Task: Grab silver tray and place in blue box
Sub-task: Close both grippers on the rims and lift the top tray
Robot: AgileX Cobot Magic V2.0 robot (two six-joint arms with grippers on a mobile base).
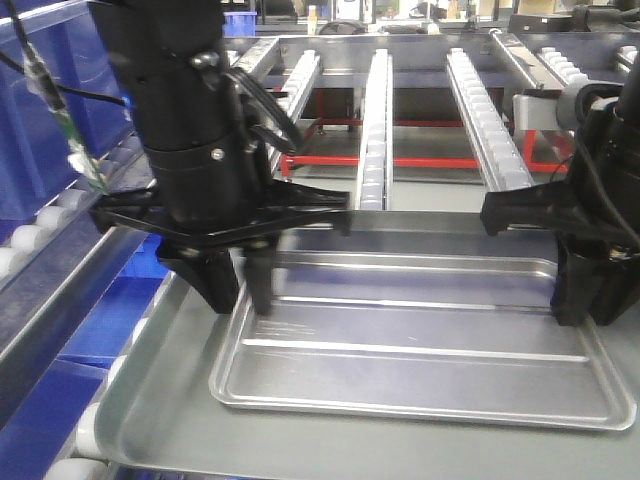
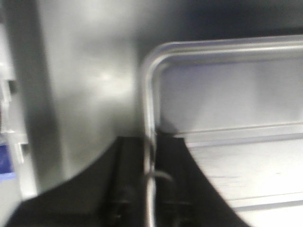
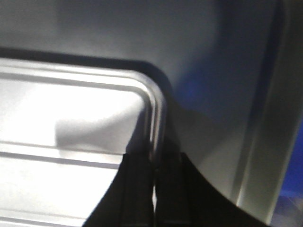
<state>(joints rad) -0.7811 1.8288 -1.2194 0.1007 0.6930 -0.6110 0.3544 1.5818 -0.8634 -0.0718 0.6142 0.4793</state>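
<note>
Dull grey plain-floored tray (image 1: 160,400): shiny ridged rectangular silver tray (image 1: 420,370) is carried on it, spanned between left tool (image 1: 240,300) and right tool (image 1: 588,315), each pinched narrowly on a short rim, judged for level lifting.

Silver roller rails (image 1: 375,120) run from the far side toward the near edge, with a red frame (image 1: 440,162) showing beneath them. Beyond them (too blurred to read well) stands a cluttered far bench with a small blue bin (image 1: 238,22). White rollers (image 1: 30,235) line the left side under even light.

Left arm (image 1: 190,130) black, silver screws (image 1: 215,153), looped cable (image 1: 275,110); left end effector (image 1: 242,300) black.
</note>
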